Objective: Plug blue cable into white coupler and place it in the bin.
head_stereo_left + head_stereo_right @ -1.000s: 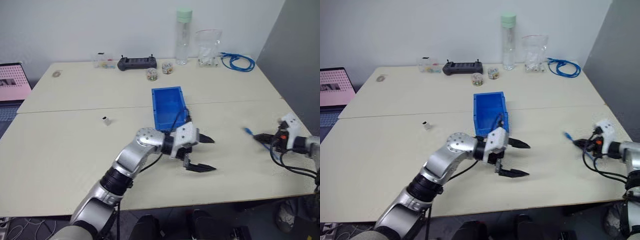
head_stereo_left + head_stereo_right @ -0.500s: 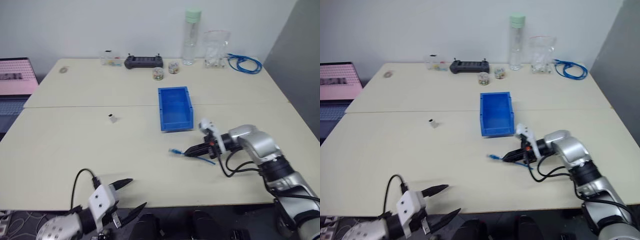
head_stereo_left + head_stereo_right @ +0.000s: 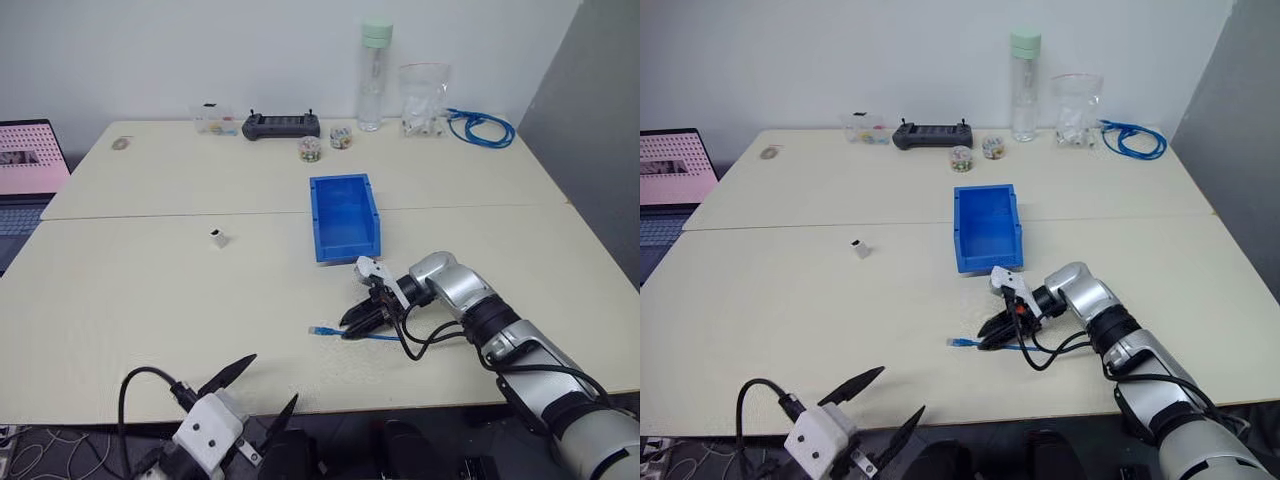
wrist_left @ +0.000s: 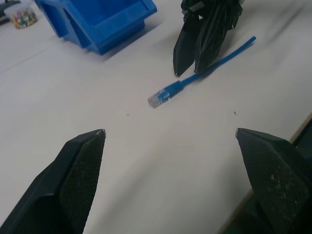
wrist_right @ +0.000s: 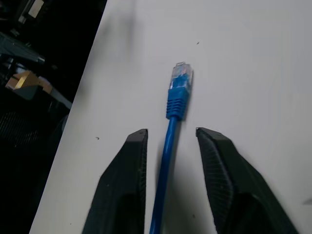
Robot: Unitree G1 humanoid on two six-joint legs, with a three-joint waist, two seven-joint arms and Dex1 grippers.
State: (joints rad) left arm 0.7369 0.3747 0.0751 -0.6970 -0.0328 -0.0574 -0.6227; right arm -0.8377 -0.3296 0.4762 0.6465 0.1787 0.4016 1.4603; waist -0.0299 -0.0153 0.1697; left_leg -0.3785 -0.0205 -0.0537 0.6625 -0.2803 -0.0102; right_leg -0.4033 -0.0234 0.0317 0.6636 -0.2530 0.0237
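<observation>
Beige surface (image 3: 150,300) carried the blue cable (image 5: 170,141), apparently loose between the right gripper (image 5: 168,141)'s parted fingers; re-pinching nearer the plug seemed wise, left gripper (image 4: 170,141) spread wide.

A pale beige worktop (image 3: 150,290) of two joined panels is seen. On it are laid a bright blue plastic bin (image 3: 344,215), a short blue cable (image 3: 350,333), a tiny white coupler (image 3: 217,238), a coiled blue cable bundle (image 3: 480,125), a black controller (image 3: 280,125) and a tall clear bottle (image 3: 372,75).
</observation>
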